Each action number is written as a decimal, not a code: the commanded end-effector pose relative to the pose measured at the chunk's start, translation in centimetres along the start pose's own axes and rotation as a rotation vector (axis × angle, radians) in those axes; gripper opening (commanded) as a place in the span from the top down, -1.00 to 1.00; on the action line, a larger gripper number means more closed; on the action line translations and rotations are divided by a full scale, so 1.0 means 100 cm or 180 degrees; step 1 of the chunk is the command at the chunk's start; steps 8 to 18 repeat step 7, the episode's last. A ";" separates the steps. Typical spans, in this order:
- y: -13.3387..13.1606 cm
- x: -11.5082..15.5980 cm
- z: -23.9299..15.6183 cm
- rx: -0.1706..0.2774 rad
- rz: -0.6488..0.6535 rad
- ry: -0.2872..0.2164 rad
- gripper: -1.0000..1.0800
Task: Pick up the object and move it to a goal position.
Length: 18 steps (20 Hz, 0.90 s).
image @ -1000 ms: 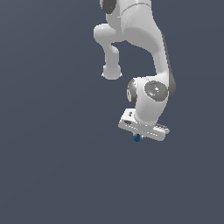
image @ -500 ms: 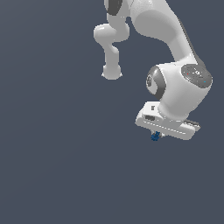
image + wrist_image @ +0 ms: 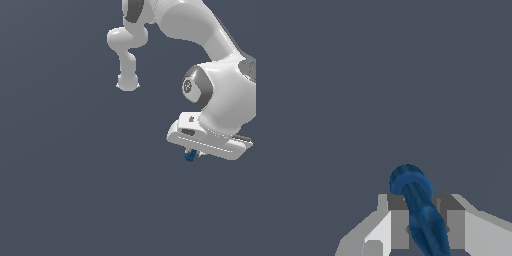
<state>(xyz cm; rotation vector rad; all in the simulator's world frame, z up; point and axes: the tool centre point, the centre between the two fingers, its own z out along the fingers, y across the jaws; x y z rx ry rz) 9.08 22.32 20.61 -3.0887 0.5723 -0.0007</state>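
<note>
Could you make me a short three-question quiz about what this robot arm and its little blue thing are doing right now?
1. True or false: the tool is shut on the blue object.
2. In the wrist view, the blue object sits: A) far from the fingers, B) between the two fingers, C) not visible.
3. In the exterior view, is the tool toward that view's left or right side?

Key
1. True: the blue object pokes out just under the white tool.
2. B: a grey finger shows on each side of it.
3. Right, a little below mid-height, against the plain dark grey background.
</note>
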 end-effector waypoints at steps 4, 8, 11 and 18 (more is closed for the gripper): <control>-0.007 0.001 -0.006 -0.0001 0.0002 -0.0001 1.00; -0.007 0.002 -0.006 -0.0001 0.0002 -0.0001 1.00; -0.007 0.002 -0.006 -0.0001 0.0002 -0.0001 1.00; -0.007 0.002 -0.006 -0.0001 0.0002 -0.0001 1.00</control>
